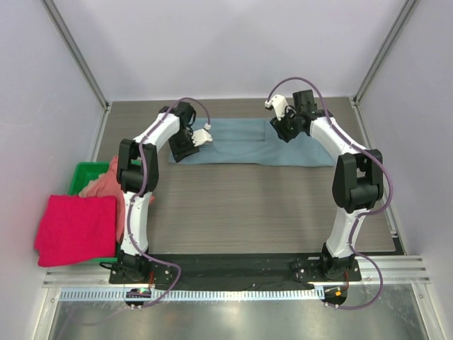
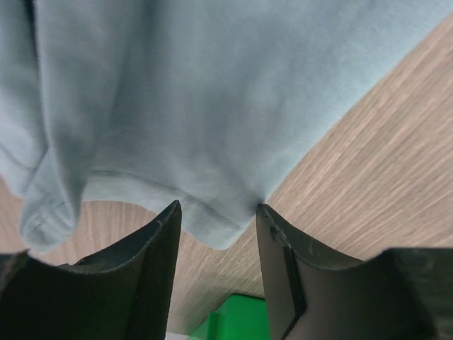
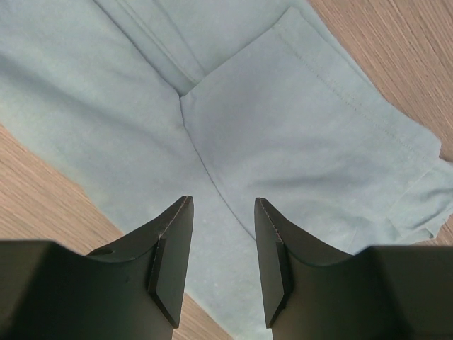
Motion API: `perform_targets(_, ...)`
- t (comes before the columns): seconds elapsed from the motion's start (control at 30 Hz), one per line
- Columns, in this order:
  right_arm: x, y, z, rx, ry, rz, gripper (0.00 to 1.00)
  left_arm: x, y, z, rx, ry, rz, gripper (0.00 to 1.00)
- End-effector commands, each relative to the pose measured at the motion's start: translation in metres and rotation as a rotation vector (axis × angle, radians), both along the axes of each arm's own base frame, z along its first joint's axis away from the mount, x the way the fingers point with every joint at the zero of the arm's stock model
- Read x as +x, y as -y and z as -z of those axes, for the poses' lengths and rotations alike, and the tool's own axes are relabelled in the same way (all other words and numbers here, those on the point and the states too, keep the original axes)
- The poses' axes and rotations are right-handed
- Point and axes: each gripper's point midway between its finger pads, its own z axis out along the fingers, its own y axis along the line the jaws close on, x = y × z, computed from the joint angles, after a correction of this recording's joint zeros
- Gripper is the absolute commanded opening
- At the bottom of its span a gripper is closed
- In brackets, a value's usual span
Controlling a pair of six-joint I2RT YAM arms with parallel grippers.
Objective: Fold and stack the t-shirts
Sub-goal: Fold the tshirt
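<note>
- top external: the slate-blue t-shirt [image 1: 241,145] lies as a flat strip on the table [image 1: 241,205]. the left pincer [image 1: 185,149] is at its left end and the right pincer [image 1: 284,131] at its right end. the salmon-pink t-shirt [image 1: 106,184] and crimson-pink t-shirt [image 1: 74,230] are well left of it.
- left wrist: the left pincer [image 2: 217,207] is apart, with the slate-blue t-shirt [image 2: 212,92] hem between its tips.
- right wrist: the right pincer [image 3: 223,202] is apart over the slate-blue t-shirt [image 3: 283,120].

Table [image 1: 248,205] lies open from the near edge up to the blue shirt [image 1: 241,145]. Bin [image 1: 83,174] and red shirt [image 1: 74,230] obstruct the left side.
</note>
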Motion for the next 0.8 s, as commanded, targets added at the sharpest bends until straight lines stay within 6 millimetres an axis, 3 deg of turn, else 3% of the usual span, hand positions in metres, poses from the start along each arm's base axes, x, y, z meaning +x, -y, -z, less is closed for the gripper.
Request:
perform_targets(0.0,-0.001,-0.002,-0.038,0.016,0.09,0.003,0.46,0.014,-0.007,-0.012,0.037,0.06,0.017,0.47)
perform_targets(0.1,-0.002,0.001,-0.035,0.01,0.081,0.006,0.46,0.002,-0.013,-0.001,0.064,0.018,0.03,0.4)
perform_targets(0.17,-0.001,0.0,-0.035,0.011,0.082,0.008,0.46,-0.006,-0.015,0.004,0.07,-0.005,0.029,0.28)
perform_targets(0.33,0.005,0.004,-0.036,0.028,0.074,0.062,0.46,-0.034,-0.014,0.013,0.062,-0.075,0.011,0.2)
perform_targets(0.4,0.006,0.008,-0.035,0.045,0.064,0.096,0.46,-0.048,-0.014,0.013,0.059,-0.094,0.009,0.1)
perform_targets(0.43,0.006,0.009,-0.035,0.047,0.061,0.102,0.46,-0.053,-0.013,0.013,0.059,-0.099,0.004,0.0)
perform_targets(0.57,0.006,0.018,-0.034,0.014,0.055,0.143,0.45,-0.081,-0.012,0.004,0.06,-0.137,-0.013,0.0)
perform_targets(0.77,0.01,0.045,-0.027,-0.004,0.015,0.294,0.45,-0.145,0.001,-0.04,0.045,-0.22,0.006,0.0)
